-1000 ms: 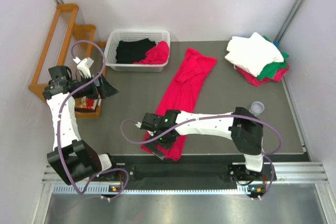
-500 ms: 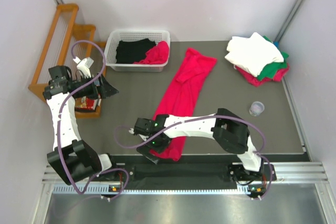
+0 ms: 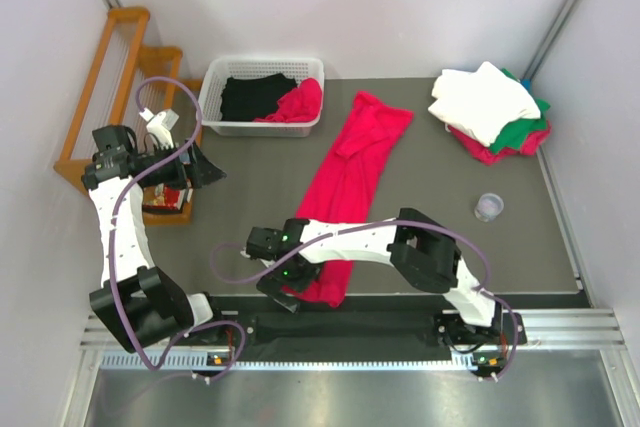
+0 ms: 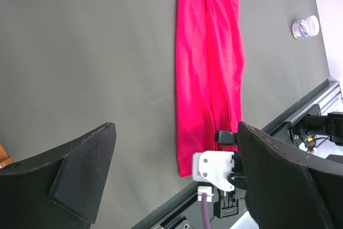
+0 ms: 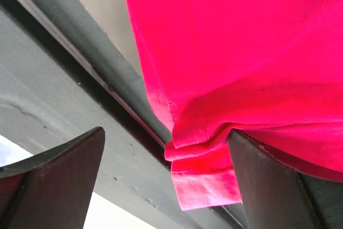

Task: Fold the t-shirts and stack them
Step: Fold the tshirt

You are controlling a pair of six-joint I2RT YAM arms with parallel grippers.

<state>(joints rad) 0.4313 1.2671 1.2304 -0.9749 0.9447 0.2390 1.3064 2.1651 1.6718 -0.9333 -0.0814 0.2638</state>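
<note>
From my remote console, the crimson t-shirt (image 3: 352, 179) lies folded into a long strip mid-table, running from 1 o'clock down to 7 o'clock, its near hem at the table's (image 3: 250, 197) front edge. My right gripper (image 3: 281, 282) hovers at that hem's left corner, jaws spread wide, grasping nothing. My left gripper (image 3: 205, 167) hangs released at 9 o'clock. Folded shirts (image 3: 488, 107) sit stacked at 2 o'clock; the basket (image 3: 228, 119) at 11 holds more.

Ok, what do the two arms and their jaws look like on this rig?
Both arms, left arm and right arm, have white link shells with black joint housings. A purple cable loops along each. The jaws are broad matte-black wedge-shaped plates. Small green lights glow on the right arm's wrist.
</note>
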